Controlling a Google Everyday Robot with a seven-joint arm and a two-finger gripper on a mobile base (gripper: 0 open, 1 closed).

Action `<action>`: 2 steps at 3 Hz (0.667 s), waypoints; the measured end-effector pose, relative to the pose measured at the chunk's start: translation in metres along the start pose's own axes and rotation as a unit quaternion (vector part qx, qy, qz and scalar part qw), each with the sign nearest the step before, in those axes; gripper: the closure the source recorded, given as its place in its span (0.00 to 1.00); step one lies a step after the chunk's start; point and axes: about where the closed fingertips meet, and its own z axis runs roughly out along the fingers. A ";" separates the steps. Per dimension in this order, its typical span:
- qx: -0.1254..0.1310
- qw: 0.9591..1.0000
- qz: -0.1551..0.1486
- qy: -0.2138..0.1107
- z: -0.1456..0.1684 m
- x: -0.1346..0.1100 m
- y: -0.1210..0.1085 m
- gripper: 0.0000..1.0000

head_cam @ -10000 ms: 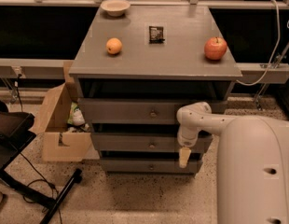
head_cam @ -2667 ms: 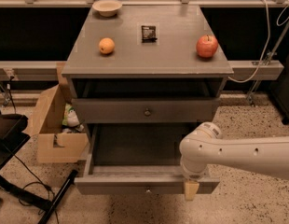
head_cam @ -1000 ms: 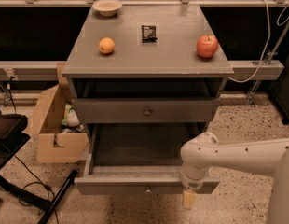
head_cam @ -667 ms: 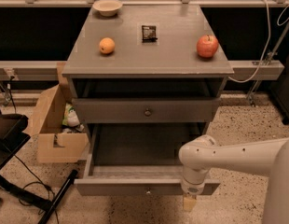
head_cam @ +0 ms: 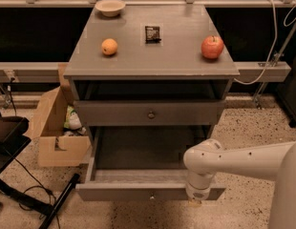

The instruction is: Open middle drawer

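Observation:
The middle drawer (head_cam: 138,192) stands pulled far out of the grey cabinet, and its inside is empty. Its flat grey front faces me low in the camera view, with a small dark knob (head_cam: 150,195) at its centre. My gripper (head_cam: 195,202) hangs from the white arm (head_cam: 234,160) and points down. It is at the right part of that drawer's front, well to the right of the knob. The top drawer (head_cam: 150,113) above is closed. The lowest drawer is hidden under the open one.
On the cabinet top (head_cam: 153,56) lie an orange (head_cam: 109,46), a red apple (head_cam: 212,46), a dark packet (head_cam: 152,33) and a bowl (head_cam: 110,6). An open cardboard box (head_cam: 55,128) stands to the left. A black stand leg and cable (head_cam: 52,209) lie on the floor.
Ten seconds ago the middle drawer was shut with my gripper at its front; now it stands pulled out. Over the last second the drawer and the arm have hardly moved.

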 end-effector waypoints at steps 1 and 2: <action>0.000 1.000 0.000 0.000 0.000 0.000 0.000 1.00; 0.000 1.000 0.000 0.000 0.000 0.000 0.000 1.00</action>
